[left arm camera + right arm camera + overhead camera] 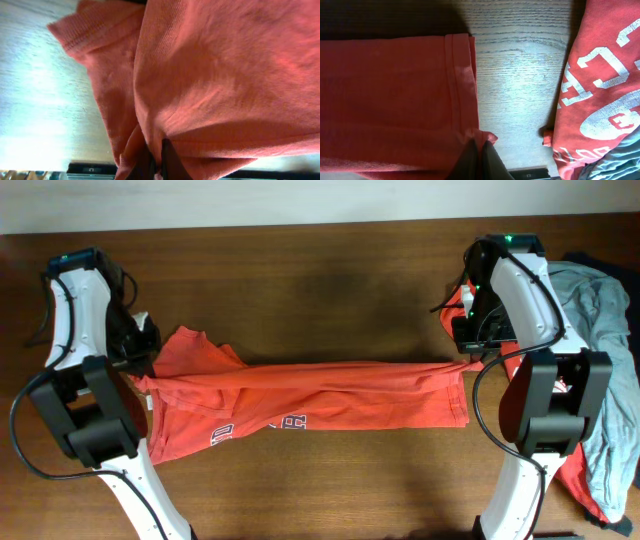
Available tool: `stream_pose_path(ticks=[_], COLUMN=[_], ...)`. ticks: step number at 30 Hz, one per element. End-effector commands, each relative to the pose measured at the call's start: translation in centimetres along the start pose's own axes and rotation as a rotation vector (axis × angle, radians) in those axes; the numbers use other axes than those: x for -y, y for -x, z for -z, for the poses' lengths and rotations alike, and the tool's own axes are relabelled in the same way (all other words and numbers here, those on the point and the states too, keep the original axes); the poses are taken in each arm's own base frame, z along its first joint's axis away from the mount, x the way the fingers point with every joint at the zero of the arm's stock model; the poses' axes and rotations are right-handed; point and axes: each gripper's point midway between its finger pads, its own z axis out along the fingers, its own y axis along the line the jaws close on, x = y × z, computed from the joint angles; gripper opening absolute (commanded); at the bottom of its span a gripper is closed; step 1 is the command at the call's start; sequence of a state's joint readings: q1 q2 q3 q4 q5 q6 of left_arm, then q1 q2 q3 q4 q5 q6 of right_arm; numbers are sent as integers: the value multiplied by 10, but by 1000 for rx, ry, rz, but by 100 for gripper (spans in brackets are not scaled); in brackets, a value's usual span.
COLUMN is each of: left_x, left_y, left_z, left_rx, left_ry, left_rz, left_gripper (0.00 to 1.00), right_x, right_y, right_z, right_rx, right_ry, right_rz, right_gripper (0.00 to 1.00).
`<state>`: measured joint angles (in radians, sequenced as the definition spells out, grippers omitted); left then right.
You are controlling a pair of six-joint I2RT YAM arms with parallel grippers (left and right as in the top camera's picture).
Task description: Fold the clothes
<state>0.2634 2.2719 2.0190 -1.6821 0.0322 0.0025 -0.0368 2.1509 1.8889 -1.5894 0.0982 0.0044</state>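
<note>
The T-shirt point(300, 395) is stretched across the centre of the table point(300, 280), doubled lengthwise; one long fold is judged made. Its 9 o'clock end is pinched by the closed left gripper point(156, 161), and its 3 o'clock hem by the closed right gripper point(479, 150). Cross folds are not yet done. The second red shirt point(600, 100) and the grey shirt point(605, 320) lie heaped at 3 o'clock, unfolded.

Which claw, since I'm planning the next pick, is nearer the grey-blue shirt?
Right. The right claw grips the orange-red T-shirt by its hem, close beside the grey-blue shirt; the left claw holds the opposite end, across the table.
</note>
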Motion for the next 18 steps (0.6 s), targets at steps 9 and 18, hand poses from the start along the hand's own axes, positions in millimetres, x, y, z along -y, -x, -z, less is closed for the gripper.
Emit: stream_pose_path(ticks=[9, 18], left_x=[-8, -8], left_y=[-5, -10], left_z=[4, 3], left_rx=[16, -8], left_ry=[30, 29], left_rz=[10, 10], left_gripper=[0, 6], right_x=[10, 9], right_y=[-11, -18], right_z=[1, -3], right_rx=[-14, -47], right_ry=[-35, -35], right_rz=[-17, -14], right_gripper=[7, 15])
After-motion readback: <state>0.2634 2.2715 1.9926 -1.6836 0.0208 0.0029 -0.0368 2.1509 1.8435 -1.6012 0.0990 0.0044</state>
